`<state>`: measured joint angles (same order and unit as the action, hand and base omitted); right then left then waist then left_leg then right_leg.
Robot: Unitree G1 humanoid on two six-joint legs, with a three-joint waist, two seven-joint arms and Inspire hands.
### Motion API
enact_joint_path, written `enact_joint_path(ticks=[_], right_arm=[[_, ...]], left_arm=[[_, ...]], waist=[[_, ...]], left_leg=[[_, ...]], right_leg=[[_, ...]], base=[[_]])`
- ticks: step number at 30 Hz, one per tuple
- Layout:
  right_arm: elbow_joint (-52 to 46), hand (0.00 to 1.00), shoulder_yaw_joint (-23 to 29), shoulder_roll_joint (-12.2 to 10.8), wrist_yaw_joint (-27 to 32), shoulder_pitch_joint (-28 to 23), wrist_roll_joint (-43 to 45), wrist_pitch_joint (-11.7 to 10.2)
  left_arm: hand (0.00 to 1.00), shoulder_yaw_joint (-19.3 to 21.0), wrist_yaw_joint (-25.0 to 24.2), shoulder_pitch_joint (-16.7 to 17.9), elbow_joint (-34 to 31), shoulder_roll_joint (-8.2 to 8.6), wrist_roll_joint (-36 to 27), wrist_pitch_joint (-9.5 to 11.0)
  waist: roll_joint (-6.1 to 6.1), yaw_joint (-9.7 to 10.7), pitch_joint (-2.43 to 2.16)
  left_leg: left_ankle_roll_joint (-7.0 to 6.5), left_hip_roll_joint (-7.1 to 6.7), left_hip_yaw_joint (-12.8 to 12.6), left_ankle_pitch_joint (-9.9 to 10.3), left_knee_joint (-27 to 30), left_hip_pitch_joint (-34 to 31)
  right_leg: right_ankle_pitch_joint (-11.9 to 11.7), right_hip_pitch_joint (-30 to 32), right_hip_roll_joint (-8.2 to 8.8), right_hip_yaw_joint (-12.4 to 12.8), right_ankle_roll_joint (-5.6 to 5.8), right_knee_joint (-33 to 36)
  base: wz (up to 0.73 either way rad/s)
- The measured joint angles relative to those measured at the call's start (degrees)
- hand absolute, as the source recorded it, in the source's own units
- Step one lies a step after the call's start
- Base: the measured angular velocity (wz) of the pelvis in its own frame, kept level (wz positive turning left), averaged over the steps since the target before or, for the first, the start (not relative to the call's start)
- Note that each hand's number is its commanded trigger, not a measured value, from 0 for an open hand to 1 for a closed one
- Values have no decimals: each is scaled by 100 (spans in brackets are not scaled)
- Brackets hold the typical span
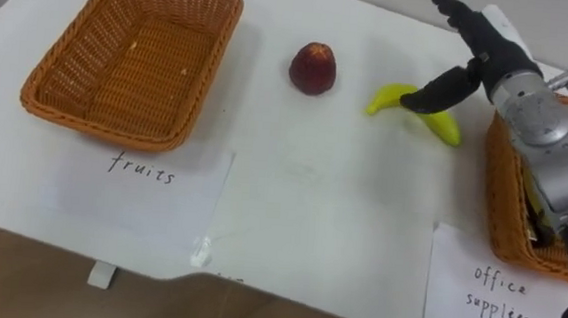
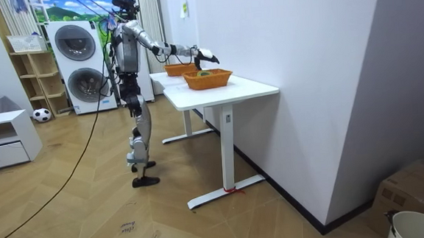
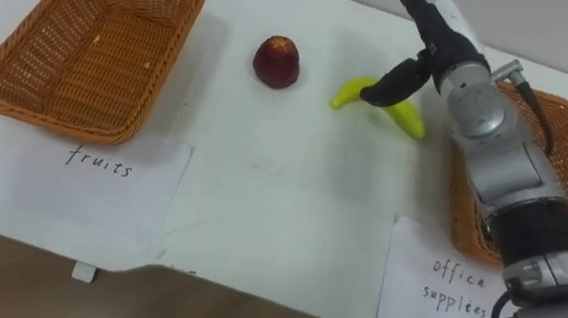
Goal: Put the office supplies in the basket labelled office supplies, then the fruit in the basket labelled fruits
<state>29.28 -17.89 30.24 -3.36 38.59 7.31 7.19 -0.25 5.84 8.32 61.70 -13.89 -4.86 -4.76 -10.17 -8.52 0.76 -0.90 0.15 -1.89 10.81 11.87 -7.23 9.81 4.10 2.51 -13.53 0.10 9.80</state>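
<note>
In the left eye view a white table held everything. The fruit basket sat at the far left and was empty. The apple stood upright on the bare top, apart from that basket and nearer the middle. The banana lay to the apple's right, near it but not touching. The right hand hung over the banana's right half. Its fingers were straight and spread, pointing away from the robot, and its thumb dropped across the fruit. The hand was released and grasped nothing. Whether the thumb touched the banana could not be told. The office basket sat at the right edge, largely behind the forearm.

In the right eye view one paper label lay just in front of the fruit basket. A second label lay in front of the office basket, by the table's near edge. The thumb again crossed the banana's middle, and both yellow ends showed on either side of it.

In the room view the robot stood upright at the table's side toward the room view's left. Its right arm was stretched out level over the top, with the hand above the nearer basket. Two washers stood behind the robot.
</note>
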Motion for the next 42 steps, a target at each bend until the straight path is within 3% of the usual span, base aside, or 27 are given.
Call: enact_joint_path(ticks=[4, 17, 23, 28, 42], right_arm=[[95, 0, -125, 117, -52, 55, 2, 0], [131, 0, -353, 244, -248, 138, -4, -4], [354, 0, -360, 243, -624, 138, -9, -1], [614, 0, -662, 245, -1085, 138, 30, 41], [1072, 0, -775, 245, -1443, 272, 486, 44]], left_arm=[[0, -2, 7, -4, -2, -76, -1, -1], [0, -56, 20, -197, 22, -90, -8, 5], [0, -71, -4, -199, 21, -95, -10, 8], [0, -72, 2, -199, 23, -103, -21, 9], [0, -242, -124, -226, 79, -152, -21, 5]], waist=[[-11, -21, -8], [-72, -143, 0], [-141, -188, 34], [-162, -247, 52], [-202, -283, 87]], left_leg=[[2, -2, 47, -1, 1, -8], [17, 2, 47, -11, -11, -10], [17, 3, 88, -11, -10, 18], [17, 2, 81, -11, -12, -4], [16, -5, 105, -12, -2, -48]], right_leg=[[0, -9, 1, -58, 0, -2], [0, -2, -1, -62, 0, -1], [0, -25, 4, -87, 0, -2], [0, -8, 13, -96, 0, -4], [0, 7, 20, -138, 0, -10]], base=[[5], [0], [0], [-1], [0]])
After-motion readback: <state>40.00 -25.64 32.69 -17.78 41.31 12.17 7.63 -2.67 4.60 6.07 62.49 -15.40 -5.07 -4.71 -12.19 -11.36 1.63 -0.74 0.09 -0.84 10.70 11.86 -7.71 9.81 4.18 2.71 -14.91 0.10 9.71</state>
